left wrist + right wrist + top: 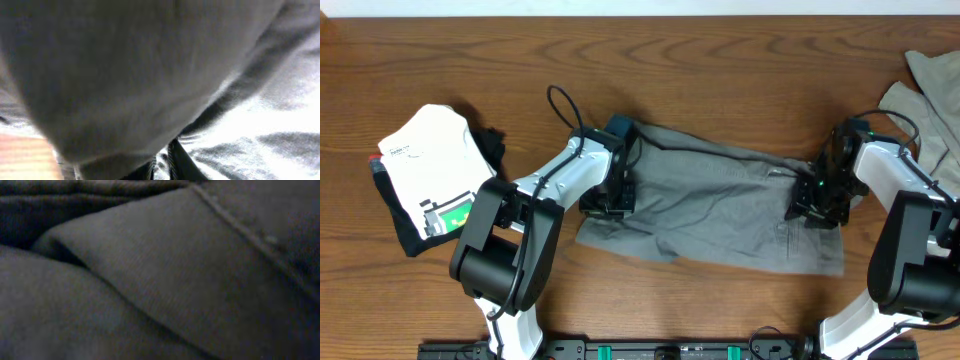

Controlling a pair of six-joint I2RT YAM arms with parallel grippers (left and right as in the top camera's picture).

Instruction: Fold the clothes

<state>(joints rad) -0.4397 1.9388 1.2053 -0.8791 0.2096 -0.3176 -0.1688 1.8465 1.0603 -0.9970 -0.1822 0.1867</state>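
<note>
Two arms are down on the grey shorts (720,205), which lie spread flat across the middle of the table (700,60), one gripper at each end. The left gripper (608,195) sits at the left edge of the cloth and the right gripper (817,203) at the right edge. From above, both look buried in fabric, so it cannot be told whether either pair of jaws is pinching the cloth or merely resting on it. The wrist views don't settle it: the left one is mostly bunched grey cloth pressed close to the lens, with the dark fingertips at the bottom edge and a bit of wood at the lower left, and the right one shows a dim fold with a stitched seam (245,227) running across it. The danger, judging from this, is an uneven grip. If one side has only the top layer, or nothing at all, a lift would drag the shorts askew and the fold would come out crooked. Pulling the ends apart too hard could also slide the whole garment along the wood. A second grey garment (930,85) waits at the far right corner, near the right arm, where a wide swing might snag it. The folded white and black pile (428,175) at the left sits well apart.
</note>
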